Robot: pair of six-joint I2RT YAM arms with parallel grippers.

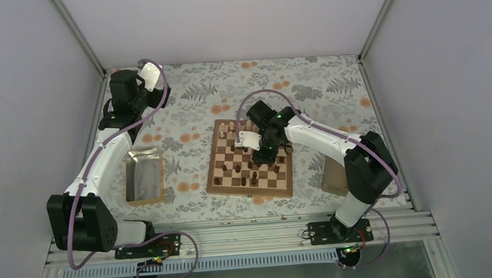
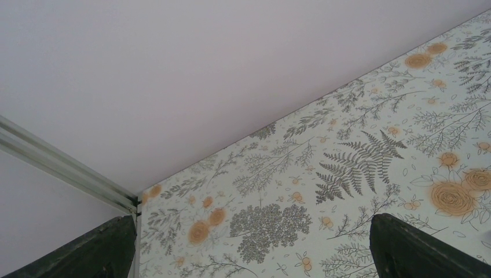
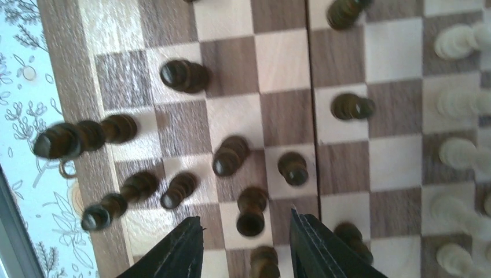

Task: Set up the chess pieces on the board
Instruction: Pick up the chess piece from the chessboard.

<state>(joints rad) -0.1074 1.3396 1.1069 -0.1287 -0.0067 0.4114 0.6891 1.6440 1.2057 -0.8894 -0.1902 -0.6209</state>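
The wooden chessboard (image 1: 280, 181) lies mid-table with dark pieces (image 1: 254, 177) scattered on its near half and pale pieces (image 1: 224, 134) along its far left side. My right gripper (image 1: 262, 156) hovers low over the board's middle. In the right wrist view it (image 3: 246, 231) is open, with a dark piece (image 3: 251, 209) standing between and just beyond the fingertips (image 3: 188, 240), untouched. Several other dark pieces (image 3: 185, 75) stand around it; pale pieces (image 3: 457, 153) line the right edge. My left gripper (image 1: 151, 75) is raised at the far left corner, open and empty (image 2: 249, 255).
A metal tray (image 1: 145, 177) lies left of the board. A brown tray or box (image 1: 334, 177) sits partly hidden under the right arm. The enclosure's walls and aluminium posts (image 2: 63, 168) close in the floral-clothed table (image 1: 319, 87).
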